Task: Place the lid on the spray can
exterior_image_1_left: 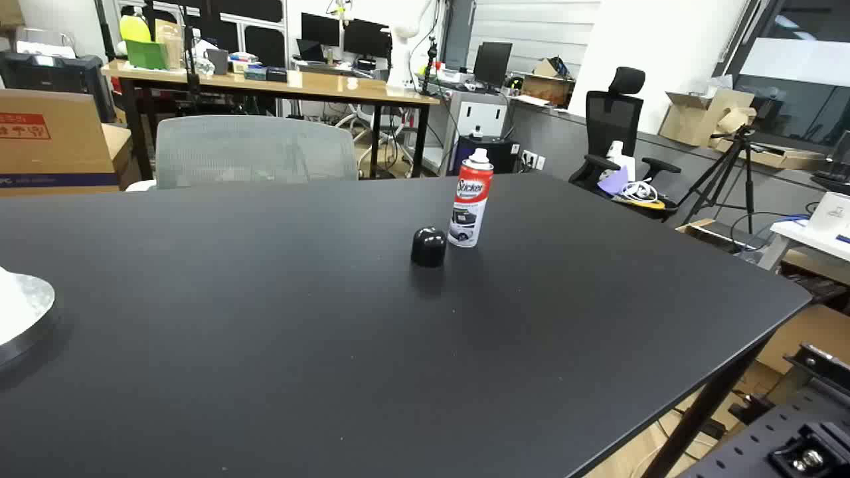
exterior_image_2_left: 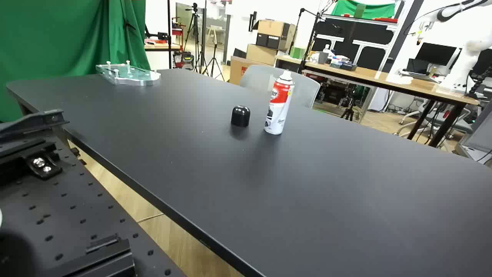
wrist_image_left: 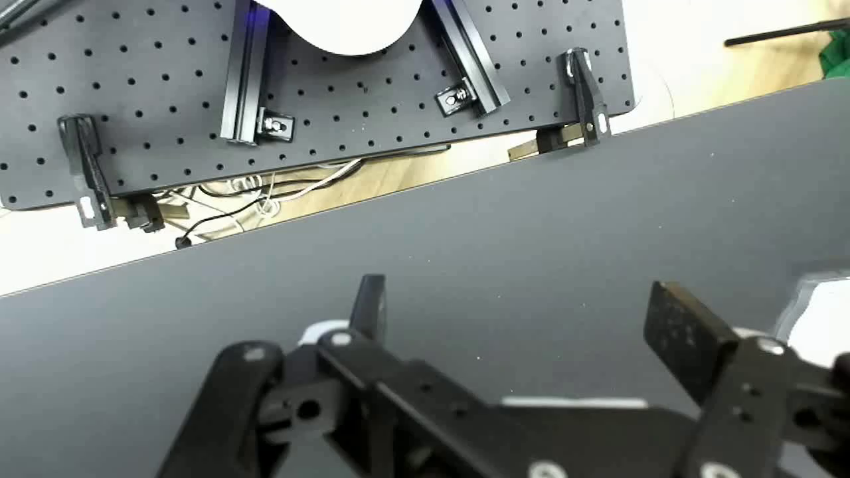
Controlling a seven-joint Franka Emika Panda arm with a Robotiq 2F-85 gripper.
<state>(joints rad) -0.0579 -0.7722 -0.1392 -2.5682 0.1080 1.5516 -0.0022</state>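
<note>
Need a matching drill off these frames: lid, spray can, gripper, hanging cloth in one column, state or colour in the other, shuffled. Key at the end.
Things:
1. lid
2. spray can
3. gripper
4. hanging cloth

States and colours:
A. jaws apart
B. green, in folds
C. black and domed, set apart from its match
D. upright, red and white

Pairs: 1-C; 2-D; 3-A; 4-B

Fingers (wrist_image_left: pixel 687 342) black, blocky, one brown-edged; black jointed linkage (wrist_image_left: pixel 425 401); pale round dots (wrist_image_left: pixel 341 339).
</note>
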